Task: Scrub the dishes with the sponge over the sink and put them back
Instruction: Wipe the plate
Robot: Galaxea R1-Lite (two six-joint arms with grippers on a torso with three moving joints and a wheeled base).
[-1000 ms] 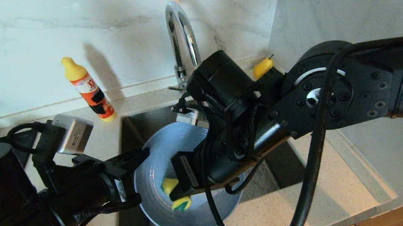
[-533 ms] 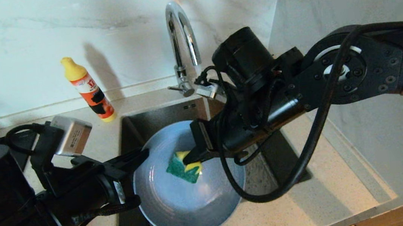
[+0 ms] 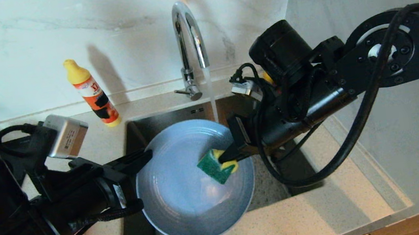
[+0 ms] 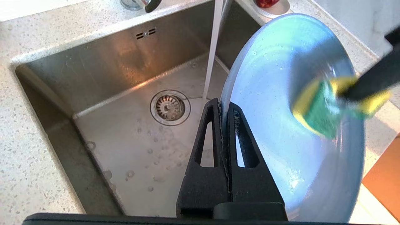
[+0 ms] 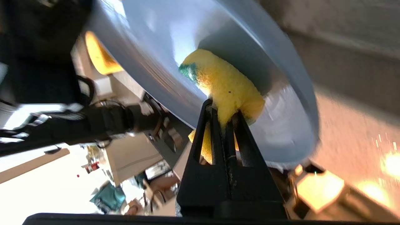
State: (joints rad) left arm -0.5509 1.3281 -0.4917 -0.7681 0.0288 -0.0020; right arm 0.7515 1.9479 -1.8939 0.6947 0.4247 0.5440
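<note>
Over the square brushed-steel sink [image 3: 275, 173], the left pincer [image 4: 225, 109] pinches the tilted round light-blue plate [image 3: 186, 191] by its rim. The right pincer [image 5: 223, 114], clamping the yellow-and-green sponge [image 3: 217, 166], presses it against the plate's face toward the tabletop's right edge.

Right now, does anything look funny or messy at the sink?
Nothing stands out. The left gripper holds the blue plate tilted over the sink, the right gripper presses the sponge on it, and the tap runs into the sink.
</note>
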